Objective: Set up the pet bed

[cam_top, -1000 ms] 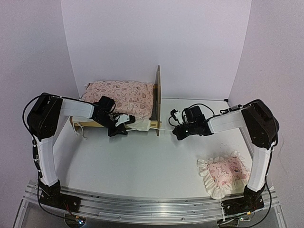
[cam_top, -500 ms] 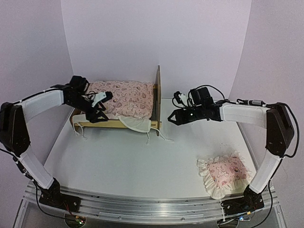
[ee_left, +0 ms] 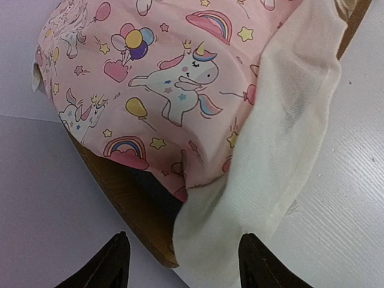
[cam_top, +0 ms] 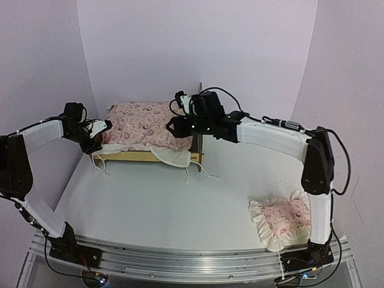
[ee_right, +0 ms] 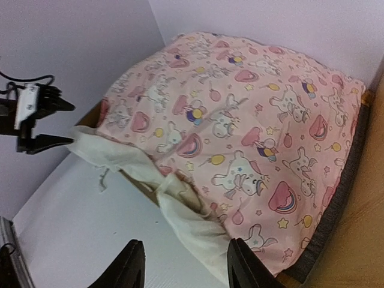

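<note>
The pet bed [cam_top: 147,156] stands at the back of the table, its plywood headboard [cam_top: 198,120] at the right end. A pink print mattress cushion [cam_top: 144,123] lies in it, and its cream ruffle [cam_top: 174,157] hangs over the front rail. My left gripper [cam_top: 99,129] hovers open at the foot corner. In the left wrist view its fingers [ee_left: 114,264] straddle the ruffle [ee_left: 264,150] and the wooden rail [ee_left: 126,210] without touching them. My right gripper [cam_top: 174,125] is open above the cushion [ee_right: 240,114] near the headboard, holding nothing.
A small pink ruffled pillow [cam_top: 282,219] lies at the front right of the white table [cam_top: 180,204]. Pale walls close in at the back and both sides. Thin ties [cam_top: 201,171] trail from the ruffle onto the table.
Both grippers have opened and risen. The left arm swung back to the bed's foot corner. The right arm crossed from right of the headboard to over the cushion.
</note>
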### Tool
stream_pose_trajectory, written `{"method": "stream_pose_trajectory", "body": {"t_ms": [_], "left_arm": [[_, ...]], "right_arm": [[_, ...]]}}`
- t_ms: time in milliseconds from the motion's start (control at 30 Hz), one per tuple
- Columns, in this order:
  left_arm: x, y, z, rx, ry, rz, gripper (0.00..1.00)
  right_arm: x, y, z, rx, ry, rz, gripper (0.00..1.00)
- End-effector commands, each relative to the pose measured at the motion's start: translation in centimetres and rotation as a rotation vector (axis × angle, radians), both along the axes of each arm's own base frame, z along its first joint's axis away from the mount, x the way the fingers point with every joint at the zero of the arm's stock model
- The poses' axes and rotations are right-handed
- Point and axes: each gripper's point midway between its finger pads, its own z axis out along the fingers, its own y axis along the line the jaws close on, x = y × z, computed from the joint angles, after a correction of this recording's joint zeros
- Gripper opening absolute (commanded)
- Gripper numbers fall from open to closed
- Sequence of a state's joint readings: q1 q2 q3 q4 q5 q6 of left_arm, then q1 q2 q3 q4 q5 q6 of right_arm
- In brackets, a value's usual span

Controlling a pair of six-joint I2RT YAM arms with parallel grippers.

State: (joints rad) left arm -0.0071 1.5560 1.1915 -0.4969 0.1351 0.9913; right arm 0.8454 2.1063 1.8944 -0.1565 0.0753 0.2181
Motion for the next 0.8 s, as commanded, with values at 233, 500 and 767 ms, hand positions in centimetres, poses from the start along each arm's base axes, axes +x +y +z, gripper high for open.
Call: {"method": "stream_pose_trajectory", "body": {"t_ms": [233, 500, 767], "left_arm": [[1.5, -0.5, -1.7, 0.044, 0.008, -0.103, 0.54], [0.4, -1.3, -2.9, -0.013, 0.107, -0.116, 0.25], [-0.5, 0.0, -1.9, -0.042, 0.151, -0.045, 0.00]], "right_arm": [[6.1, -0.2, -9.0, -0.241, -0.046, -0.209, 0.51], [6.1, -1.8, -12.6, -0.352, -0.028, -0.245, 0.33], [5.2, -2.9, -8.7, -0.357, -0.077, -0.209, 0.00]]}}
